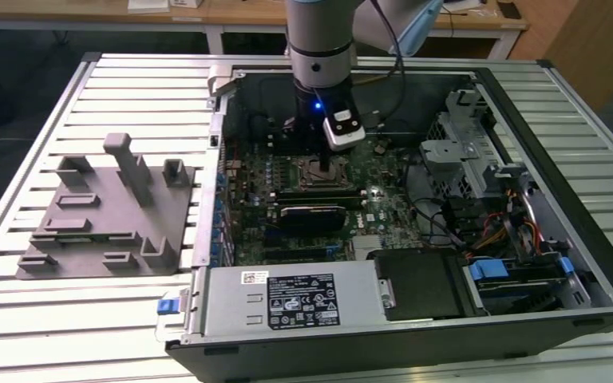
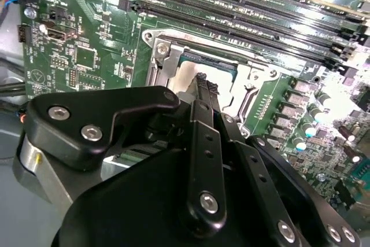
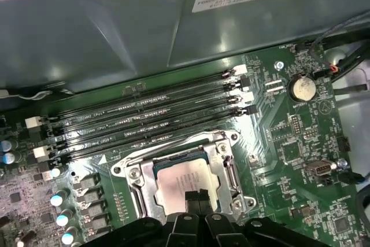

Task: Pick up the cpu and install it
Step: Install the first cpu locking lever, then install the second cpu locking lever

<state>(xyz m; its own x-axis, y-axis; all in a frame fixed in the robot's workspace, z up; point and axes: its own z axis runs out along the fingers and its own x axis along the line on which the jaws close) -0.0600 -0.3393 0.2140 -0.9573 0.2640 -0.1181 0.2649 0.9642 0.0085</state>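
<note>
- Tabletop (image 1: 61, 104): slatted pale metal, wooden desks behind its far edge, dark floor at the exterior view's left.
- Open computer case (image 1: 562, 239) lies flat on the tabletop, taking up the middle and the exterior view's right; green motherboard (image 1: 381, 215) inside, power supply (image 1: 285, 299) along the near edge.
- Grey fixture (image 1: 104, 211) sits on the tabletop toward the exterior view's left edge, just beside the case.
- Arm (image 1: 322, 40) comes down near-vertical from the far edge into the case; blue light lit at the wrist.
- End effector (image 1: 328, 163) points straight down over the socket frame (image 1: 319, 171), in the far-middle part of the motherboard.
- cpu (image 3: 184, 182) lies flat inside the socket frame, silvery top up, metal frame around it; memory slots (image 3: 156, 117) run just beside the frame.
- In both wrist views the black fingertips (image 3: 199, 199) sit close together at the cpu's top near one edge. They don't pinch it; can't tell if they touch it.
</note>
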